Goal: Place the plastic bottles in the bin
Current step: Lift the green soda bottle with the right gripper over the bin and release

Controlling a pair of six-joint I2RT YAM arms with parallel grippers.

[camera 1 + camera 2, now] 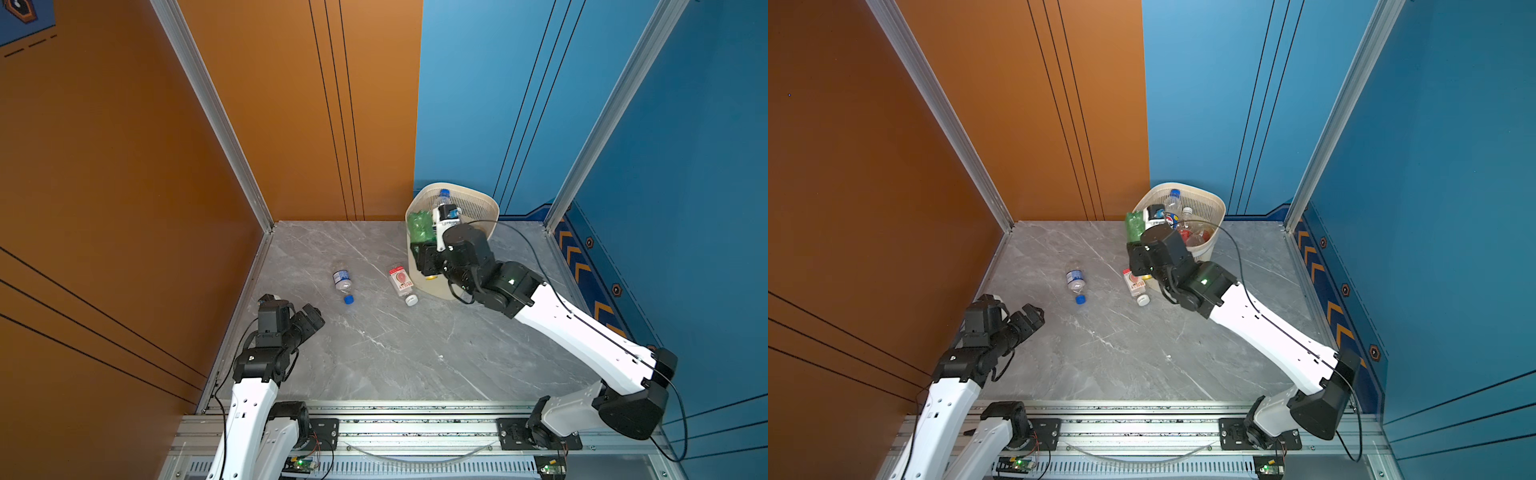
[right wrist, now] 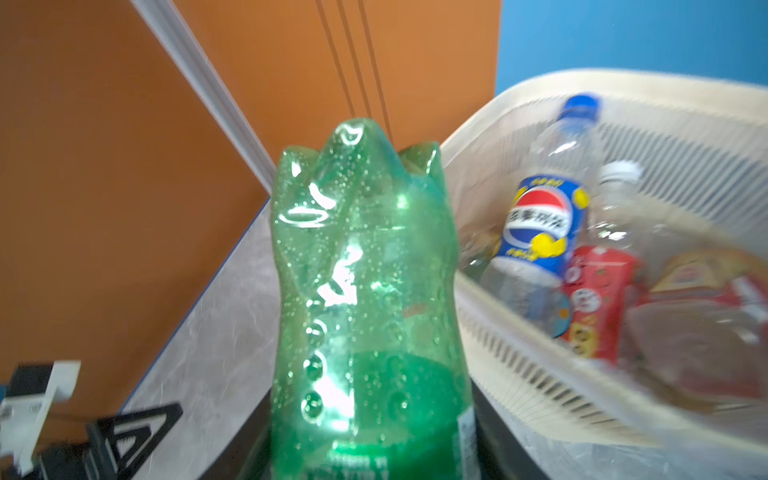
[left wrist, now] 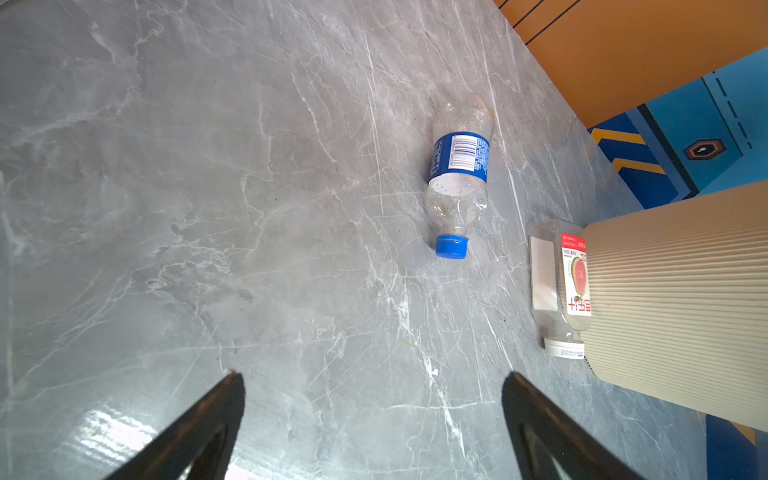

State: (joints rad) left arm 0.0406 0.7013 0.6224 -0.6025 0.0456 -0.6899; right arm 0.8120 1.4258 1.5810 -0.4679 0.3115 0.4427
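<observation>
My right gripper (image 2: pixel 365 453) is shut on a green plastic bottle (image 2: pixel 361 270), held base-up beside the left rim of the cream slatted bin (image 2: pixel 623 83). Both top views show that green bottle (image 1: pixel 419 228) (image 1: pixel 1133 226) at the bin (image 1: pixel 478 197) (image 1: pixel 1210 199). Several bottles lie inside, among them a blue-labelled one (image 2: pixel 540 224). On the table lie a clear bottle with blue label and cap (image 1: pixel 343 280) (image 3: pixel 459 166) and a bottle with a red-and-white label (image 1: pixel 401 280) (image 3: pixel 557 282) against the bin wall (image 3: pixel 673 299). My left gripper (image 1: pixel 307 318) (image 3: pixel 374 378) stands open and empty, short of them.
The grey marble table (image 1: pixel 395 353) is walled by an orange panel on the left and a blue one on the right. An aluminium rail (image 1: pixel 415 428) with both arm bases runs along the front edge. The bin stands in the far right part.
</observation>
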